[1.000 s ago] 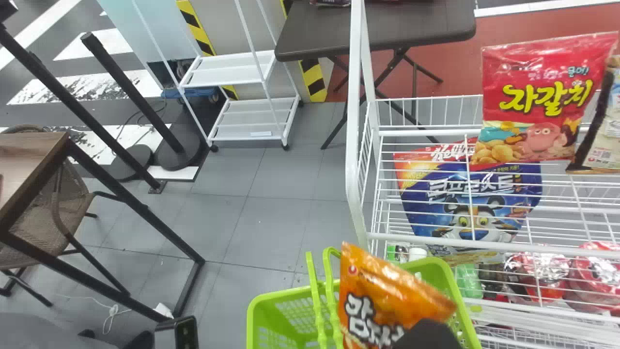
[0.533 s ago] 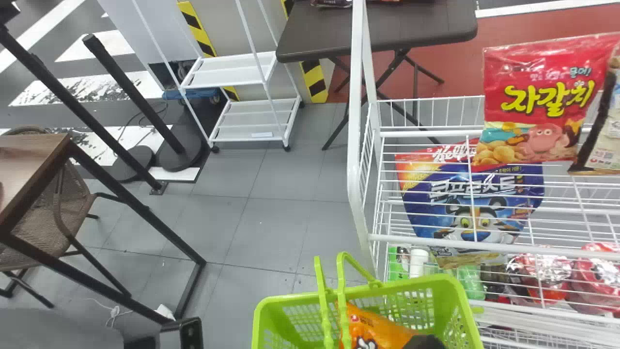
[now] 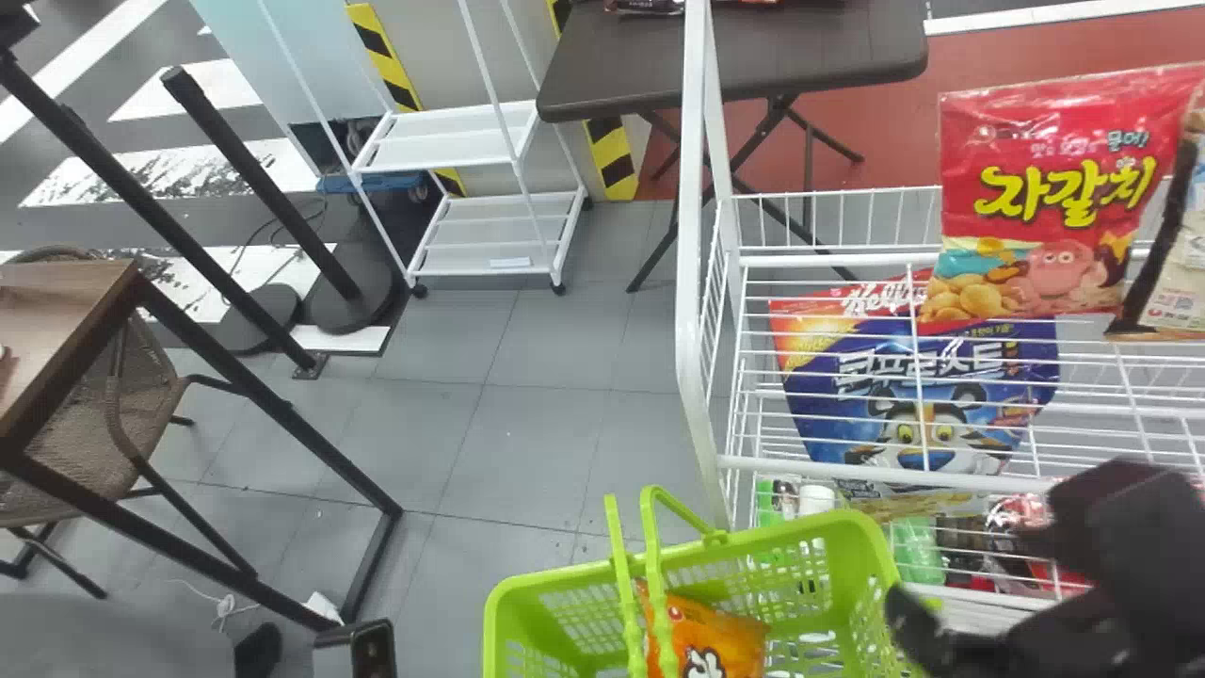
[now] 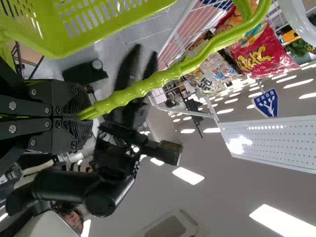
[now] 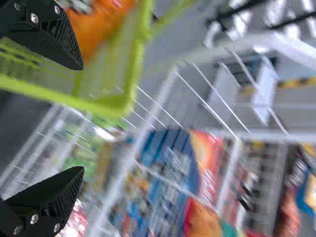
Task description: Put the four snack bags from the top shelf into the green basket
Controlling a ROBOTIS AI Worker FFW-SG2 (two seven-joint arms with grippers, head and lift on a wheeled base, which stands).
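An orange snack bag with white letters (image 3: 701,636) lies inside the green plastic basket with perforated walls (image 3: 555,603), partly behind the two green handles (image 3: 656,589). The basket is at the near side, in the middle of the scene, just to the left of the low part of a white wire rack (image 3: 692,282). The left gripper (image 4: 89,116) is pinching one green handle between its fingers. The right gripper (image 3: 955,570) is at the near right, by the right wall of the basket and in front of the rack, and its two black fingers (image 5: 59,47) are spread widely. Farther on the right, a red snack bag with yellow letters (image 3: 1045,202) is upright at the rack, and a cream and brown bag (image 3: 1172,282) is beside it at the right edge. A blue bag with a tiger picture (image 3: 838,377) is seen through the white wires, its upper part partly covered by the red bag. Lower, green bottles (image 3: 918,556) stand behind the wires. Far away are a dark folding table (image 3: 800,47) and, to its left, a white two-level trolley (image 3: 452,137); a wooden table (image 3: 56,301) with a woven chair (image 3: 66,405) is at the left.
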